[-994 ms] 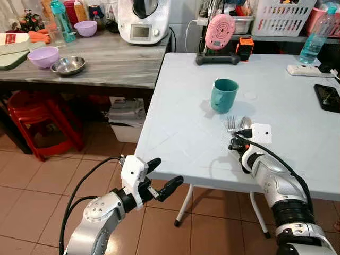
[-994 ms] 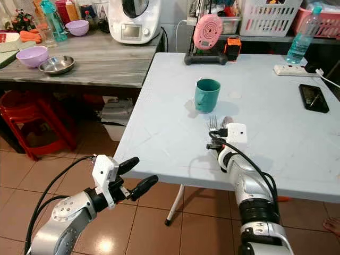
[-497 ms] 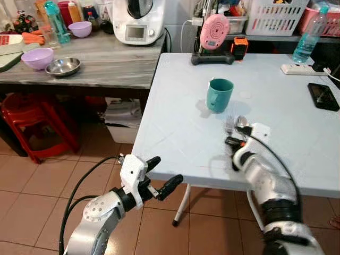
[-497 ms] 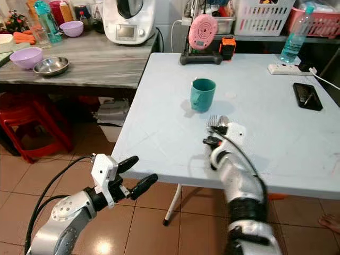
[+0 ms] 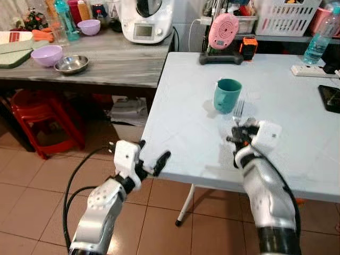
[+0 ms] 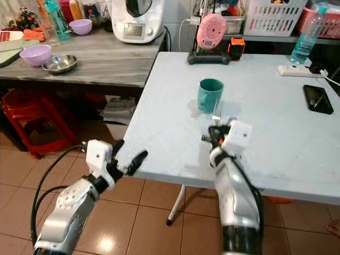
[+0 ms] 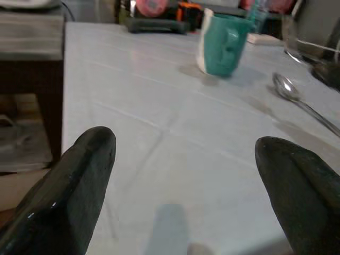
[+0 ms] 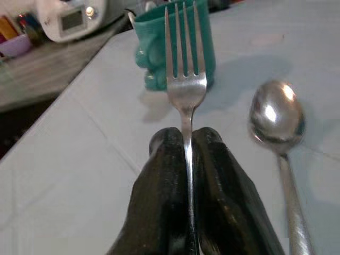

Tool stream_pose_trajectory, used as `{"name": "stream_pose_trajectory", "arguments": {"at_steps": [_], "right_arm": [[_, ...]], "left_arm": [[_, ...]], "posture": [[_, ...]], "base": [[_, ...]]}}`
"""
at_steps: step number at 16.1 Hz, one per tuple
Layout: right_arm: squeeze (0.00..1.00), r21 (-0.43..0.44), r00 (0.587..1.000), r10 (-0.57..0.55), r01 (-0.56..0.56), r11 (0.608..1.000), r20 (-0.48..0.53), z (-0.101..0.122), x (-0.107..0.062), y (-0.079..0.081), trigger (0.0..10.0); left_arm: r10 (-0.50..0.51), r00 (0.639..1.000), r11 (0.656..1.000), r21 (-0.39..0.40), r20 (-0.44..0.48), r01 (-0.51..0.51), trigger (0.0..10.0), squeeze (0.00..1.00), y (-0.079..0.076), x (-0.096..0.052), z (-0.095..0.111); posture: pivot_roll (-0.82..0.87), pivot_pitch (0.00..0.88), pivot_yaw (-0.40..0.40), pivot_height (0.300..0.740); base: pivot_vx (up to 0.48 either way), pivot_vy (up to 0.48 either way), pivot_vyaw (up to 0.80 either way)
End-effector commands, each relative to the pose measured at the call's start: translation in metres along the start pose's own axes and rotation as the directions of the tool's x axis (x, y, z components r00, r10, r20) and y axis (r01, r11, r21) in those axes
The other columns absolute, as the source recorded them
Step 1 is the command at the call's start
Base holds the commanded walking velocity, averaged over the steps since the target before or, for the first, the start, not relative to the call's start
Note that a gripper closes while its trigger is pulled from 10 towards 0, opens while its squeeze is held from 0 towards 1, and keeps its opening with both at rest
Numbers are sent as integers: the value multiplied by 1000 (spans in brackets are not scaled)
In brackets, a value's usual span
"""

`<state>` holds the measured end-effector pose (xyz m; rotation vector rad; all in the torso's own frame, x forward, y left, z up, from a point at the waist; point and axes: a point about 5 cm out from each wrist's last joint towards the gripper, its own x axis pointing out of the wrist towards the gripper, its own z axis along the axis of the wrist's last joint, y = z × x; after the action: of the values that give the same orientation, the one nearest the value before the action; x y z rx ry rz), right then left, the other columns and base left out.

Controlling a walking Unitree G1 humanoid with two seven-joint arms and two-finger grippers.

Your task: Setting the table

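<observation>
Right jaws clamp fork (image 8: 185,79), teal mug (image 5: 227,95) beyond

The tool (image 8: 187,154) pinches a fork (image 8: 185,79) before the teal mug (image 8: 154,53), spoon (image 8: 277,118) beside.

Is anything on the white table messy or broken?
Nothing stands out. The teal mug stands upright, with no spill around it. The spoon lies flat on the white table. The fork is off the table because the right tool holds it by the handle.
</observation>
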<state>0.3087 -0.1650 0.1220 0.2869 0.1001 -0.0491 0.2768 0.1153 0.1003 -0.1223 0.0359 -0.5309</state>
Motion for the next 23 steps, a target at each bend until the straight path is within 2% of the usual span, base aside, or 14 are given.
{"name": "stream_pose_trajectory", "arguments": {"at_steps": [1, 3, 6, 9, 13, 23], "right_arm": [[0, -15, 999, -6, 7, 1000, 41, 7, -3, 1, 10000], [0, -38, 998, -56, 57, 998, 36, 1, -19, -11, 10000], [0, -56, 996, -87, 89, 994, 29, -5, -33, -22, 10000], [0, -60, 995, -93, 95, 994, 30, -6, -35, -23, 10000], [0, -57, 996, -80, 83, 995, 39, -4, -34, -16, 10000], [0, -66, 998, -39, 41, 997, 40, -6, -34, -9, 10000]], "left_arm": [[31, 1000, 1000, 3, 1, -31, 10000, 0, 6, 1, 0], [46, 999, 998, -44, 21, -45, 10000, 0, 13, 7, 4], [63, 997, 994, -88, 40, -59, 10000, 0, 16, 12, 6], [50, 998, 996, -80, 39, -47, 10000, 0, 14, 14, 5], [36, 999, 996, -88, 40, -32, 10000, 0, 11, 16, 3], [38, 998, 995, -94, 45, -34, 10000, 0, 11, 16, 2]], "posture": [[-55, 0, 54, 740], [-59, 0, 57, 740], [-66, 0, 65, 740], [-71, 0, 70, 740], [-69, 0, 65, 740], [-68, 0, 66, 740]], "base": [[0, 0, 0], [0, 0, -219], [0, 165, -800], [0, 251, -800], [0, 291, -738], [0, 341, 0]]}}
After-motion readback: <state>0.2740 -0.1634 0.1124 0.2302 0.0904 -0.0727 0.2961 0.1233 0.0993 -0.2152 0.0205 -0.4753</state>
